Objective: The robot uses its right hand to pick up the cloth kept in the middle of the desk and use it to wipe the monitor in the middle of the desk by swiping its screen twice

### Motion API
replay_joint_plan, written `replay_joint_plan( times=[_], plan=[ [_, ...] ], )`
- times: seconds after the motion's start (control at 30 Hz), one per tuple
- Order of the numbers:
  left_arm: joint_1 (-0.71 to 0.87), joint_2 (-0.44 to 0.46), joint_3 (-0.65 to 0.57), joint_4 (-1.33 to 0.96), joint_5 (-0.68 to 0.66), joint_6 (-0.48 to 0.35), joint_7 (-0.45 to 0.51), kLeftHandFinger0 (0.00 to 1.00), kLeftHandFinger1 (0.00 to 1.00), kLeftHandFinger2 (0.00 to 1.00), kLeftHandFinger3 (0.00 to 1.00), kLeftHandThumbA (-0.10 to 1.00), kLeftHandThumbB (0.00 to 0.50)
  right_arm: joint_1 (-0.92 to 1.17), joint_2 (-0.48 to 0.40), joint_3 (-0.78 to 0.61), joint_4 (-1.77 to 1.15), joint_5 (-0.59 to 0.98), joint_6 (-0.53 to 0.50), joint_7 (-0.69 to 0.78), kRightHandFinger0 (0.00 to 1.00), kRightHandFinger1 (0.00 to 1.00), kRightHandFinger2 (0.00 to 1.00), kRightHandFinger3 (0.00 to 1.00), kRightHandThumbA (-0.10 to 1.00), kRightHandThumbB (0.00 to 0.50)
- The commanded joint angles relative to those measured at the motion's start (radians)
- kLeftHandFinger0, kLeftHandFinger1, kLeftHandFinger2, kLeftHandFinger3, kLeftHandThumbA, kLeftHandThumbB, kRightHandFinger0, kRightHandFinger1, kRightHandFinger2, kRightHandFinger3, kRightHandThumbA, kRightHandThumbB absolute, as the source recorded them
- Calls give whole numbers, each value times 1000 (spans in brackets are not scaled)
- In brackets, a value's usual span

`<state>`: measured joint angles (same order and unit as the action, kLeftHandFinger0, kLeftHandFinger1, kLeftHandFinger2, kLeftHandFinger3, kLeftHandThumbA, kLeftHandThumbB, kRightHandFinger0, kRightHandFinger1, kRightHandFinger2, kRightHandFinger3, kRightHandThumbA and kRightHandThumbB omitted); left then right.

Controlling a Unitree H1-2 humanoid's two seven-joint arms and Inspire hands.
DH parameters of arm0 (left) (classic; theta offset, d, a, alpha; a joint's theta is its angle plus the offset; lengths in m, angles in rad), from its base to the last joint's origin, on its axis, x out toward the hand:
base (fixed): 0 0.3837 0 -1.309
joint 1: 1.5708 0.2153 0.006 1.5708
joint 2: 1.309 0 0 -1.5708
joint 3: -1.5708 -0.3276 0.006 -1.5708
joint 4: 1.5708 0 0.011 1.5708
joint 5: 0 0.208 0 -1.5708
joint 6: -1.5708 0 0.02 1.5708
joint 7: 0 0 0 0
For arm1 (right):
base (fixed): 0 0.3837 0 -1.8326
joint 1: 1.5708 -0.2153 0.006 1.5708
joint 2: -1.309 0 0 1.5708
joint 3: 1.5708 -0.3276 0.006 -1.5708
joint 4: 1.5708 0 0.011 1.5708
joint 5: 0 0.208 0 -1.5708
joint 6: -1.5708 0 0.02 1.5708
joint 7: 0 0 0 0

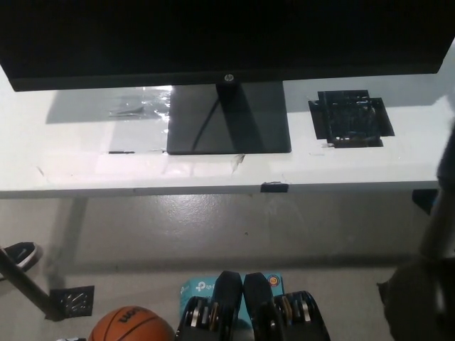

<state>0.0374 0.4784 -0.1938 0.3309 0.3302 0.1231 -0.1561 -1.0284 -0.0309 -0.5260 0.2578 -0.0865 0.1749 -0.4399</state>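
The monitor [227,39] is cut off by the top edge, so only the lower part of its dark screen shows. The right arm [442,213] is a blurred dark shape at the right edge, and its hand is out of view. A basketball [131,325] is cut by the bottom edge.

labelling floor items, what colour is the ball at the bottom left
Orange with dark seams, a basketball, seen in the head view.

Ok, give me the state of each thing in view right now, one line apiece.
monitor: upright on its stand, screen dark.
black tape patch: flat on the desk, nothing on it.
desk: carries the monitor and the tape patch.
basketball: on the floor, lower left.
yellow cloth: not in view.
right hand: out of view; only a blurred stretch of arm at the right edge.
left hand: not in view.
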Motion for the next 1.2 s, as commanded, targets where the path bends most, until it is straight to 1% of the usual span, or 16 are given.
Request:
replay_joint_plan(
  times=[0.0, 0.03, 0.07, 0.13, 0.17, 0.23, 0.27, 0.47, 0.6, 0.63, 0.83, 0.9, 1.03, 1.1, 1.13, 1.17],
  plan=[
    [5, 18, 13, -13, 12, -18, 14, 910, 963, 937, 795, 244, 295, -80, 10, 74, 53, -79, -119, -146, 0, 0, 196, 381, -100, 0],
    [6, 20, 11, -17, 15, -20, 11, 913, 969, 941, 801, 246, 290, -102, 28, 105, 105, -112, -130, -189, 0, 30, 422, 416, -100, 0],
    [7, 20, 10, -22, 18, -11, 9, 916, 974, 946, 806, 245, 289, -108, 30, 131, 134, -137, -135, -216, 11, 110, 555, 427, -100, 0],
    [5, 16, 13, -16, 15, -16, 12, 910, 969, 943, 800, 226, 294, -128, 37, 167, 185, -164, -153, -265, 0, 31, 445, 423, -100, 0],
    [3, 19, 8, -16, 21, -20, 12, 906, 966, 939, 794, 239, 293, -141, 39, 186, 222, -179, -183, -293, 0, 1, 308, 377, -100, 0],
    [-1, 21, 11, -20, 20, -18, 10, 902, 962, 929, 782, 254, 299, -164, 33, 205, 281, -185, -206, -333, 0, 0, 222, 344, -100, 0],
    [0, 21, 12, -29, 16, -15, 6, 907, 959, 921, 776, 257, 299, -183, 36, 238, 336, -203, -222, -344, 0, 0, 114, 305, -100, 0],
    [4, 17, 5, -35, 20, -2, -2, 915, 968, 936, 808, 240, 288, -227, 24, 377, 546, -272, -320, -430, 0, 0, 136, 370, -100, 0],
    [6, 13, 10, -41, 13, 5, -3, 913, 965, 931, 797, 234, 298, -255, 42, 420, 616, -267, -352, -476, 0, 0, 143, 342, -100, 0],
    [4, 14, 8, -35, 13, 1, -4, 918, 966, 936, 804, 251, 293, -255, 49, 427, 612, -262, -356, -475, 0, 0, 86, 378, -100, 0],
    [1, 12, 5, -23, 16, -9, 0, 905, 957, 925, 793, 231, 292, -259, 108, 505, 603, -288, -348, -496, 0, 0, 115, 301, -100, 0],
    [1, 11, 9, -20, 10, -11, -1, 908, 958, 927, 791, 228, 295, -261, 129, 522, 594, -288, -332, -497, 0, 0, 159, 356, -100, 4],
    [-5, 14, 2, -18, 16, -19, -2, 925, 966, 943, 800, 259, 301, -271, 175, 593, 609, -327, -348, -511, 0, 0, 177, 265, -100, 0],
    [-4, 13, 2, -21, 17, -14, -1, 925, 965, 939, 797, 251, 299, -266, 196, 623, 598, -329, -342, -493, 0, 0, 180, 280, -100, 0],
    [-10, 10, -4, -13, 26, -11, 3, 916, 958, 929, 799, 239, 295, -262, 221, 651, 600, -345, -339, -492, 0, 0, 149, 396, -100, 11],
    [-11, 9, -5, -12, 26, -11, 3, 914, 957, 928, 799, 239, 295, -261, 219, 655, 598, -343, -337, -493, 0, 0, 134, 404, -100, 2]
  ],
)
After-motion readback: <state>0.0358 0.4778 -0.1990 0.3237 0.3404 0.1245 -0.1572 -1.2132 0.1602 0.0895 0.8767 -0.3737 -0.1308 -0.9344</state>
